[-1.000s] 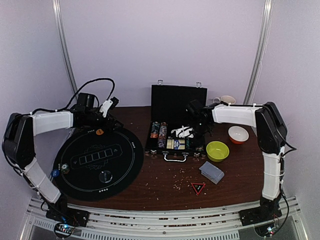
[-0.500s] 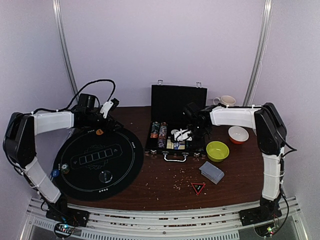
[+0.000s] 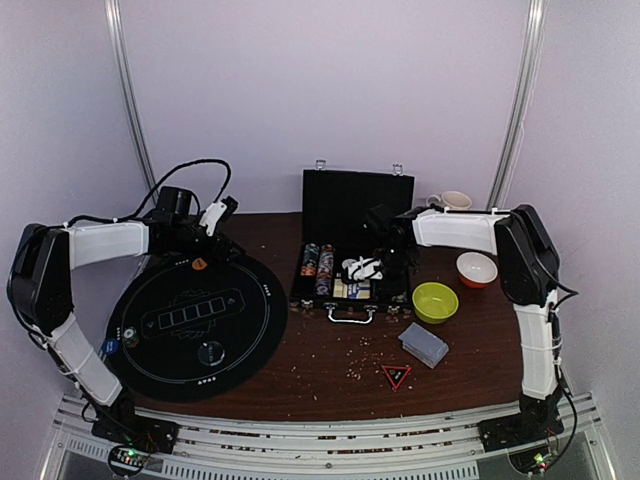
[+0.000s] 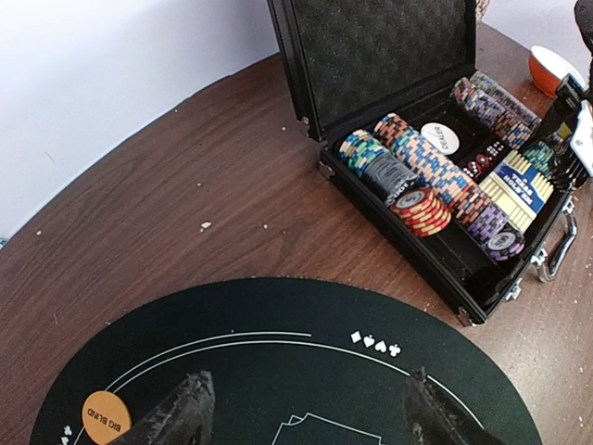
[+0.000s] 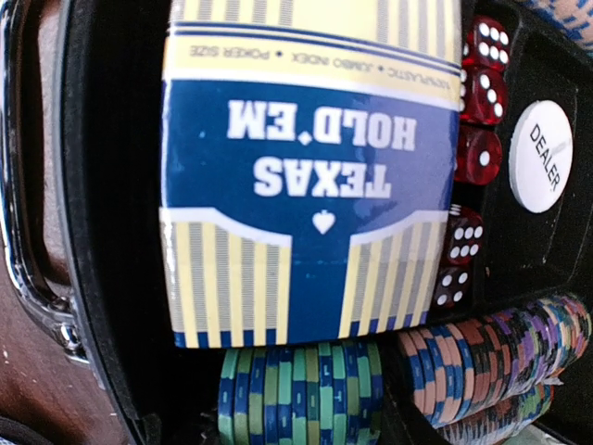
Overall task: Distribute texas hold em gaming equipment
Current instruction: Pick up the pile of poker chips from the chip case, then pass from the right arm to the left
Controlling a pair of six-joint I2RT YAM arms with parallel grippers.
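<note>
**Poker gear along the tabletop's [image 3: 330, 375] far edge**

Left gripper [image 4: 308, 377] hangs released above the mat's [image 4: 278, 306] far edge, beside the orange Big Blind disc [image 4: 106, 416]. Right gripper [image 3: 365, 267] sits over the green and blue chips inside the case [image 3: 357, 205]; clenched or not, I cannot tell

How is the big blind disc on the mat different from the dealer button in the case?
The big blind disc is orange; the dealer button is white. The big blind disc lies on the black mat, while the dealer button sits inside the open case next to red dice. Both are flat round discs with printed lettering.
</note>
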